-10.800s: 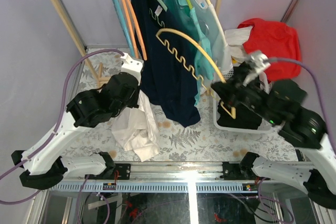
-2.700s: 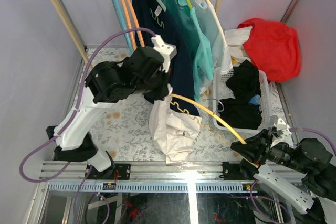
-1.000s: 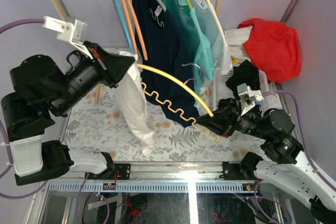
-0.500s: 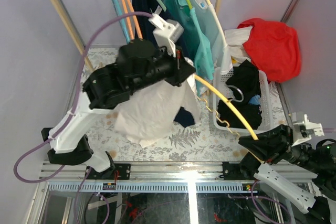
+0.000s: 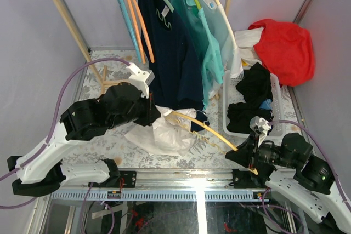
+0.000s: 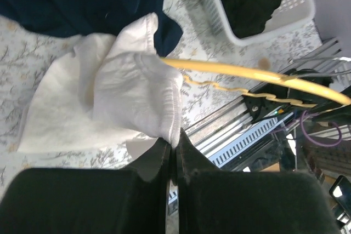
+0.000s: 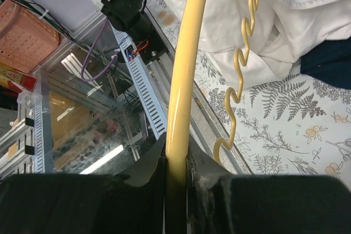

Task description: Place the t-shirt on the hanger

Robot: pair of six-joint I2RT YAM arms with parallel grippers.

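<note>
My left hand [image 5: 157, 114] is closed tight on the t-shirt [image 5: 164, 132]. In the left wrist view a hem of the white cloth [image 6: 126, 97] goes in between the two fingers [image 6: 162, 160], which stand almost together. The rest of the t-shirt is bunched and wrinkled and spreads down on the worktop [image 5: 126, 149], just below the lower edge of the navy shirt [image 5: 173, 53] that hangs on the rack [image 5: 66, 9].

My right hand [image 5: 241, 154] holds the hanger [image 5: 208, 130] at one end. In the right wrist view the yellow bar [image 7: 184, 80] passes straight between the fingers [image 7: 205, 171], which are narrow around it. From this hand the hanger rises in an arc toward the left, across the near part of the worktop. Its far end goes under a fold of the t-shirt, close to my left hand, and I cannot tell how deep it goes. The wavy lower bar of the hanger runs beside the cloth.

A white basket [image 5: 277, 94] with dark clothes stands at the right, and a red cloth [image 5: 282, 42] lies behind it.
</note>
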